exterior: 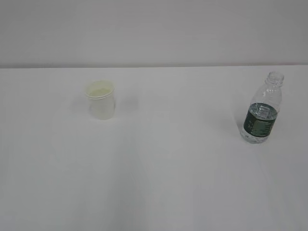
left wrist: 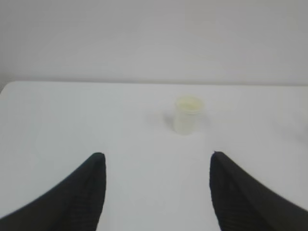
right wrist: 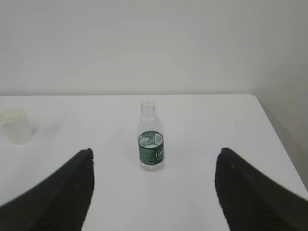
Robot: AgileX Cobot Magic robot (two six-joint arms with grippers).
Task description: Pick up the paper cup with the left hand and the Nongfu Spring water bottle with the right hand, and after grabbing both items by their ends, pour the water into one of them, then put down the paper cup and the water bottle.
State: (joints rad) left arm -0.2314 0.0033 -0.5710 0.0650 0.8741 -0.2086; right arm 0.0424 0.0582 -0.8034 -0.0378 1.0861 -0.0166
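The cream paper cup [exterior: 101,100] stands upright on the white table, left of centre; in the left wrist view the paper cup [left wrist: 187,114] is well ahead of my open left gripper [left wrist: 159,155], slightly to the right. The Nongfu Spring water bottle [exterior: 262,109], clear with a dark green label, capless and partly filled with water, stands upright at the right. In the right wrist view the bottle [right wrist: 151,138] is ahead of my open right gripper [right wrist: 154,151], centred between its fingers but apart from them. Neither gripper shows in the exterior view.
The white table [exterior: 168,168] ends at a pale wall behind. Its right edge [right wrist: 274,125] shows in the right wrist view, and its left corner [left wrist: 9,89] in the left wrist view. The cup [right wrist: 17,126] also appears at the far left of the right wrist view.
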